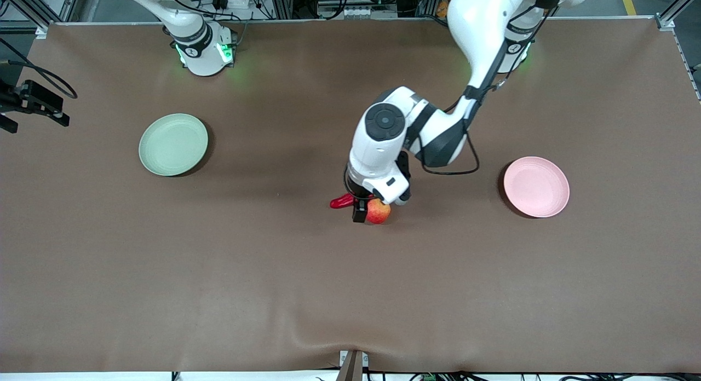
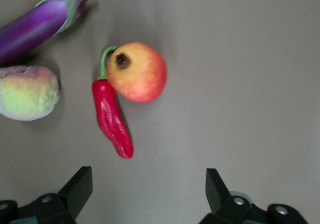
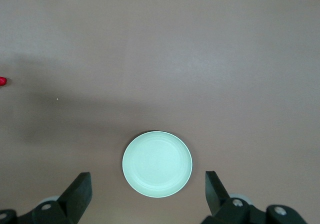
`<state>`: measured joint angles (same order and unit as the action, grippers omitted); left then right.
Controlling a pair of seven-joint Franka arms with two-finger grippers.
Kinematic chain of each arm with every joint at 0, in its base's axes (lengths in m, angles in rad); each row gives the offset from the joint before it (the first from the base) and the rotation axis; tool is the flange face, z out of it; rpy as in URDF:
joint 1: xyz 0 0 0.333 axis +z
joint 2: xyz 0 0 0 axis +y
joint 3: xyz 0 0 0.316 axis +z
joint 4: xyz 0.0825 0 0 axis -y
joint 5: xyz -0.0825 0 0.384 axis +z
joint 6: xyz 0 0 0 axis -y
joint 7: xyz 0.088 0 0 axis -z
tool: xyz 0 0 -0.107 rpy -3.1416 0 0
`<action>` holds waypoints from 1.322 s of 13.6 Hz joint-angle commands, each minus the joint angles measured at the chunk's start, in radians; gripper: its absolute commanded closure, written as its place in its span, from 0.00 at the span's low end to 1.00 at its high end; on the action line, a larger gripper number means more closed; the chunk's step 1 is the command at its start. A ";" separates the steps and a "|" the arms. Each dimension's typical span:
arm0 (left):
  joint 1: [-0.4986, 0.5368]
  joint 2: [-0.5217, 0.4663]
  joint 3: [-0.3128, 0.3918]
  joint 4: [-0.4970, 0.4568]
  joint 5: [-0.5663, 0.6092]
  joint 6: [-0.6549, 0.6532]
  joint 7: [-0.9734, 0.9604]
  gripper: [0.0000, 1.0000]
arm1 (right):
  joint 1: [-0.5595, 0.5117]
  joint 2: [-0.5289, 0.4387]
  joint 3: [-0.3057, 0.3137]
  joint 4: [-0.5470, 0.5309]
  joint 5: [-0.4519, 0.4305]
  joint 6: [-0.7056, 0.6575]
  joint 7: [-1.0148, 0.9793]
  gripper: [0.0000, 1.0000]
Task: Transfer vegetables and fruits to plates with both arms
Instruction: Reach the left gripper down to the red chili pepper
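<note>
Fingers of the left gripper (image 2: 145, 196) stand wide apart with bare table between them, holding nothing; the gripper hangs over the middle of the table (image 1: 274, 293), above the cluster of fruit and vegetables; in the front view the left arm's wrist hides most of that cluster, leaving only the red tip of the chili pepper (image 1: 342, 201) and part of the pomegranate (image 1: 379, 211) showing.

From the left wrist view the cluster reads plainly: the pomegranate (image 2: 136, 71) lies with its dark crown facing up; the chili pepper (image 2: 112, 119) lies just beside it, its green stem curling against the fruit's side; the peach (image 2: 27, 92) sits near them, apart from both; the eggplant (image 2: 40, 26) lies beside the peach, its green cap and stem pointing away from it; whether eggplant and peach touch I cannot tell.

Fingers of the right gripper (image 3: 145, 196) are likewise spread wide and empty; the right wrist view places it over the table by the green plate (image 3: 157, 164); the right arm waits, its hand at the left edge of the front view.

Both plates are bare; the green plate (image 1: 173, 144) lies toward the right arm's end of the table; the pink plate (image 1: 536, 186) lies toward the left arm's end, well apart from the cluster.
</note>
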<state>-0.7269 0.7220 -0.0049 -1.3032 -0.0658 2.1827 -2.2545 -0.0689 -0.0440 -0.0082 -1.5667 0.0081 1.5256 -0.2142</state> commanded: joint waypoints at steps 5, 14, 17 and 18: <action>-0.065 0.137 0.042 0.032 0.018 0.086 -0.068 0.00 | -0.025 -0.004 0.014 0.002 0.016 -0.009 0.004 0.00; -0.092 0.209 0.045 0.024 0.027 0.086 -0.068 0.00 | -0.032 -0.004 0.014 0.000 0.016 -0.009 0.004 0.00; -0.092 0.218 0.045 0.024 0.029 0.086 -0.068 0.27 | -0.034 0.003 0.014 0.000 0.016 -0.009 0.004 0.00; -0.092 0.220 0.045 0.024 0.032 0.086 -0.066 0.74 | -0.034 0.003 0.014 0.000 0.016 -0.009 0.004 0.00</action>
<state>-0.8064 0.9293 0.0264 -1.2992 -0.0602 2.2697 -2.2985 -0.0732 -0.0408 -0.0106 -1.5671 0.0081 1.5230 -0.2142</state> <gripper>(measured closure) 0.066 0.000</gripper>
